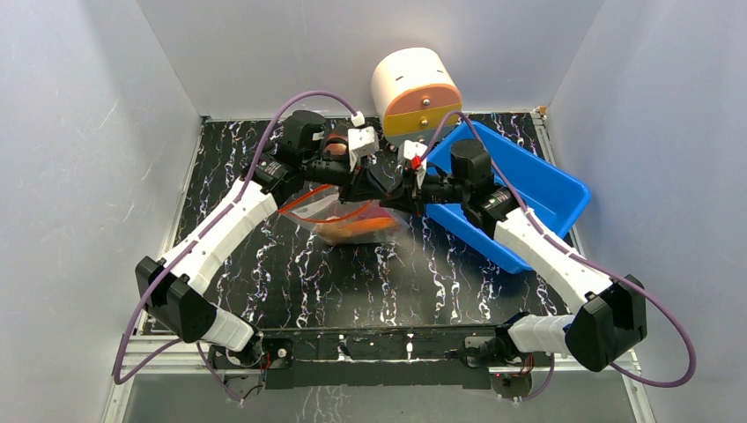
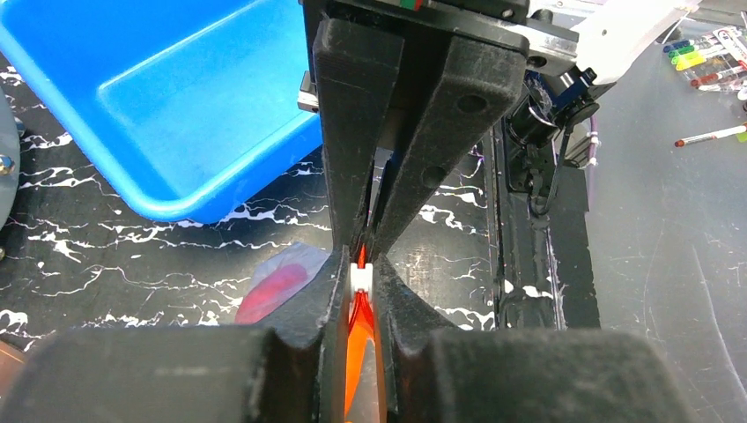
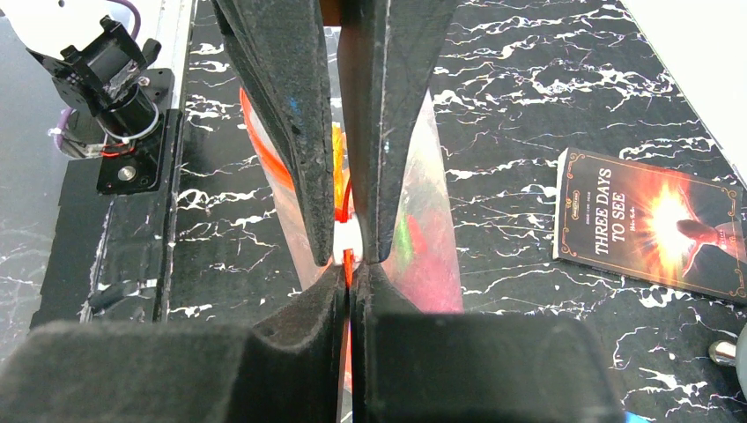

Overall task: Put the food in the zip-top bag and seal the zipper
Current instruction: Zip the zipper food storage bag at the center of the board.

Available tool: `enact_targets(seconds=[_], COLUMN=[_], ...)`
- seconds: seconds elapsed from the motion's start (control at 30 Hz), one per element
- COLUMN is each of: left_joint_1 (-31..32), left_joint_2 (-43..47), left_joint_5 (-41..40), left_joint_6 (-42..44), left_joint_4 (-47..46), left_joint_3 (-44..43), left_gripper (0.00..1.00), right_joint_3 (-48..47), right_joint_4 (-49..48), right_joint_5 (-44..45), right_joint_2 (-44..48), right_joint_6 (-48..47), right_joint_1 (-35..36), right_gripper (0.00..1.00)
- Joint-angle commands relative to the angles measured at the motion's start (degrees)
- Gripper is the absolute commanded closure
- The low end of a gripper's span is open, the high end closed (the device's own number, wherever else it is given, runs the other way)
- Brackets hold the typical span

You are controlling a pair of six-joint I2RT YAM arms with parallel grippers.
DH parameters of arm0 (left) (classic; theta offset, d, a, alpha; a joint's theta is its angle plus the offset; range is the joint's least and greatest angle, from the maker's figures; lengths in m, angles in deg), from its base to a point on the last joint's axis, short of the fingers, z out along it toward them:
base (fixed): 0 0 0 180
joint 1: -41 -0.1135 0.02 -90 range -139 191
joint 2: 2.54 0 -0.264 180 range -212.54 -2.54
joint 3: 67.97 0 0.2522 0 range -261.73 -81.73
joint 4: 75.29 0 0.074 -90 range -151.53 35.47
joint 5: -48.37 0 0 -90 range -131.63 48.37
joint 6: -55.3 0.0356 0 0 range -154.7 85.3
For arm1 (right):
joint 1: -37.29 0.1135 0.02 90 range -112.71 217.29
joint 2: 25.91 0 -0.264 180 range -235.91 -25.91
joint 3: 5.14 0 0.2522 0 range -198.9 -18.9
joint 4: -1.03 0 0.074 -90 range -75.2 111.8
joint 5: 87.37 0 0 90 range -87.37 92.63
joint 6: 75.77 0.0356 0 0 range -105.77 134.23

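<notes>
The clear zip-top bag (image 1: 345, 214) hangs from both grippers above the table, which meet tip to tip at its mouth. Orange food (image 1: 359, 231) lies in its bottom. My left gripper (image 1: 373, 181) is shut on the white slider (image 2: 363, 277) of the red-orange zipper (image 2: 362, 348). My right gripper (image 1: 402, 189) is shut on the zipper strip (image 3: 347, 257) right beside the slider. In the left wrist view a magenta piece (image 2: 277, 286) shows through the bag. In the right wrist view green (image 3: 403, 236) and red (image 3: 438, 256) food shows inside the bag (image 3: 423, 189).
A blue bin (image 1: 537, 189) stands at the right under the right arm; it also shows in the left wrist view (image 2: 176, 97). A white and orange cylinder (image 1: 416, 88) stands at the back. A dark paperback book (image 3: 656, 220) lies on the black marbled table (image 1: 291, 273).
</notes>
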Motion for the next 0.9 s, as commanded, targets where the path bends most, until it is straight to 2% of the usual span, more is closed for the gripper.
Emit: enact_targets(seconds=[0.0, 0.03, 0.27, 0.73, 0.87], left_joint_1=[0.56, 0.50, 0.55, 0.50, 0.55], left_joint_2=[-0.09, -0.11, 0.04, 1.45, 2.93], left_joint_5=[-0.37, -0.64, -2.69, -6.92, -7.81], left_joint_6=[4.07, 4.65, 8.67, 11.51, 10.71], left_joint_4=[4.05, 5.01, 12.77, 18.08, 16.56], left_joint_3=[-2.94, -3.26, -5.68, -6.41, -5.24], left_gripper=[0.97, 1.00, 1.00, 1.00, 1.00], right_joint_3=[-1.59, -1.45, 1.41, 2.38, 2.37], right_joint_4=[-4.20, -4.05, -5.67, -5.40, -5.34], right_joint_5=[-0.39, -0.11, 4.65, 6.13, 4.03], right_joint_2=[1.19, 1.33, 4.17, 5.28, 4.98], right_joint_6=[-1.03, -1.05, -1.76, -0.93, -1.21], right_joint_1=[0.32, 0.31, 0.36, 0.30, 0.34], right_gripper=[1.00, 1.00, 1.00, 1.00, 1.00])
